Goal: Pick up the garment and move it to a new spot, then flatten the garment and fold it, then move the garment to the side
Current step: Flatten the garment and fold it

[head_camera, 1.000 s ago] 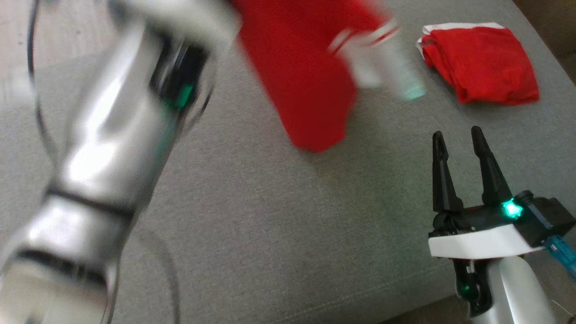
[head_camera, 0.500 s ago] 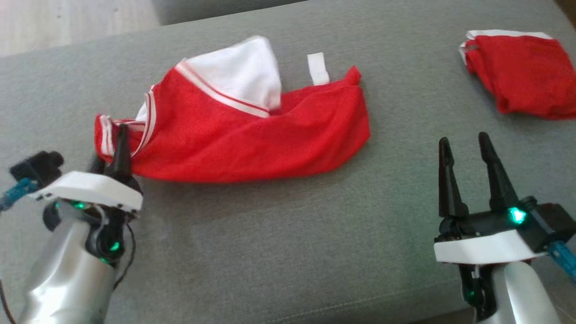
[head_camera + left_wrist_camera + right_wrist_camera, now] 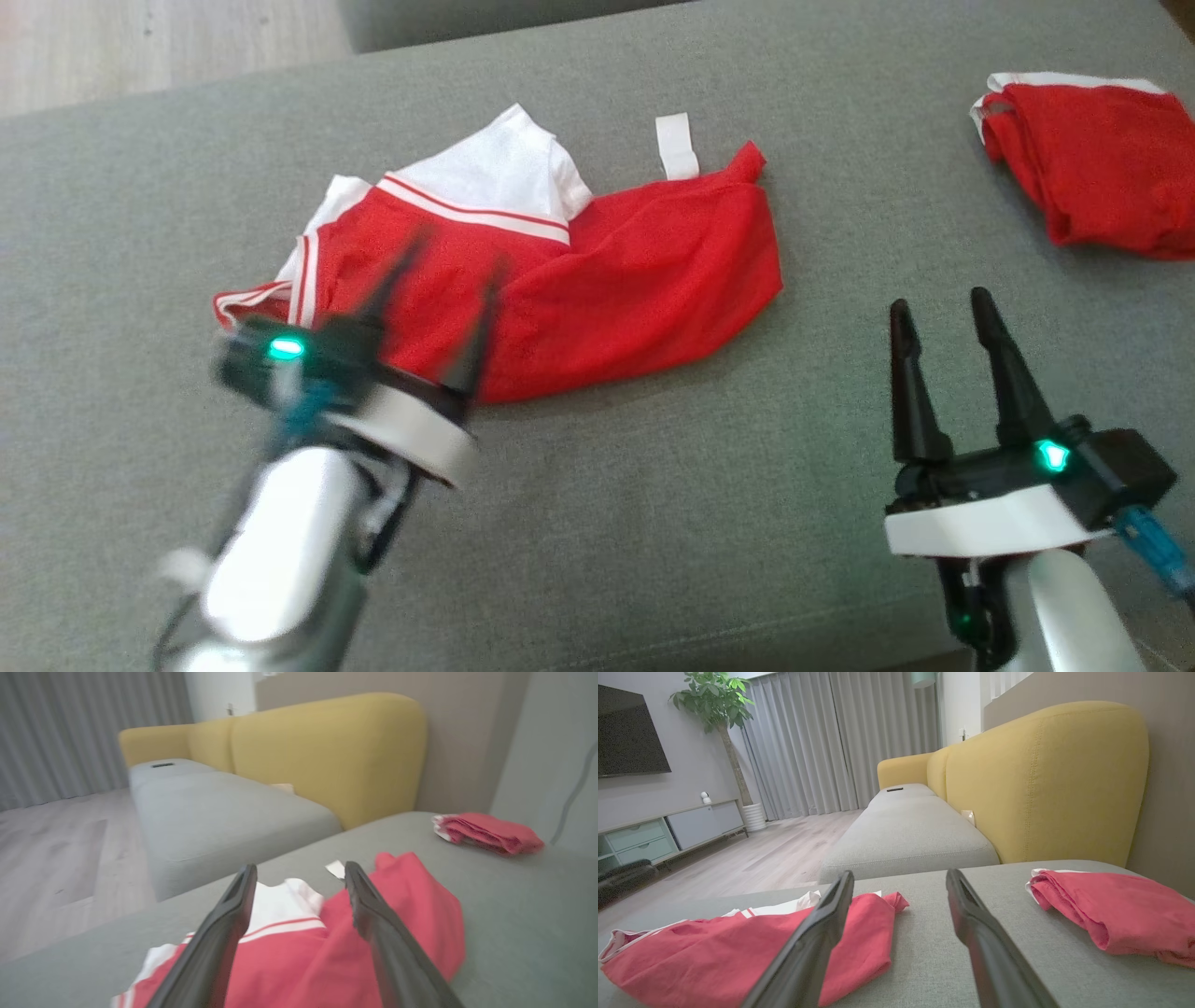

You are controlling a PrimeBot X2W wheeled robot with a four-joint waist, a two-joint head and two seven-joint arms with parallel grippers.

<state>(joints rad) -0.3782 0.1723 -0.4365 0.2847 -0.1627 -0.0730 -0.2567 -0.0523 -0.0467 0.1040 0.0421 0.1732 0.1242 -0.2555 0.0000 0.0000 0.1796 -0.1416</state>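
Head view: the left pincer point(image 3: 456, 254), blurred, fingers apart, hides part of the garment point(image 3: 616, 280). Right pincer point(image 3: 939, 301) gapes, empty.

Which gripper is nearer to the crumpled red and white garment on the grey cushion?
Left. The left gripper is over the near edge of the garment; the right gripper stands apart on its right.

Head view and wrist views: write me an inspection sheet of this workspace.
Surface: grey fabric cushion.
Job's things: red-and-white garment, crumpled and unfolded, mid-cushion.
Clutter: folded red garment at far right; white strip at the garment's far edge.
Grippers: left gripper open, over the garment, blurred; right gripper open, over bare cushion.
Cables: blue lead at the right gripper's mount.
Surroundings: yellow sofa back, wood floor, curtains.
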